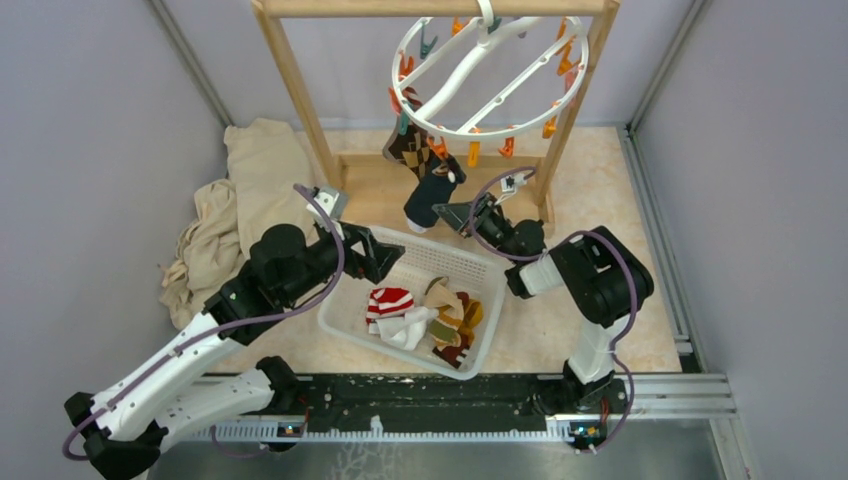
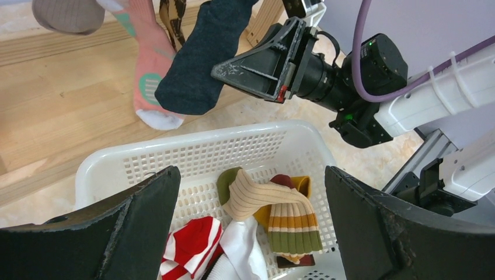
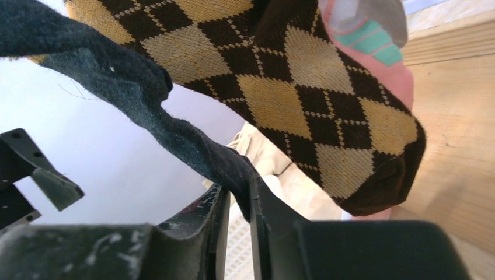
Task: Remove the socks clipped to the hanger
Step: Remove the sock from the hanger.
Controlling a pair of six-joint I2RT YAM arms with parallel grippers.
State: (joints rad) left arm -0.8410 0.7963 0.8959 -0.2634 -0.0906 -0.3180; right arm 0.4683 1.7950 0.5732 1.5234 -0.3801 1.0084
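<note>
Right wrist view shows the right gripper [image 3: 239, 195] clamped on the lower part of the navy sock [image 3: 117, 76], the dark knit pinched between its two fingers. The brown argyle sock [image 3: 303, 99] and a pink sock [image 3: 382, 64] hang just behind.

In the top external view the navy sock dangles from a clip on the near rim of the hanger [image 1: 465, 65]. The hanger is hooked on the wooden frame [image 1: 293, 90], above the far end of the white basket [image 1: 440, 265]. The left gripper [image 2: 252, 175] hovers over the basket with its jaws spread wide, holding nothing. Several loose socks [image 1: 390, 302] lie inside the basket.

The step in hand looks to be hanging the navy sock from its clip. The next move likely calls for a steady release of the sock by the right gripper. It should be firm enough to slip the fabric out of the clip without swinging the ring or dragging the neighbouring socks along.
</note>
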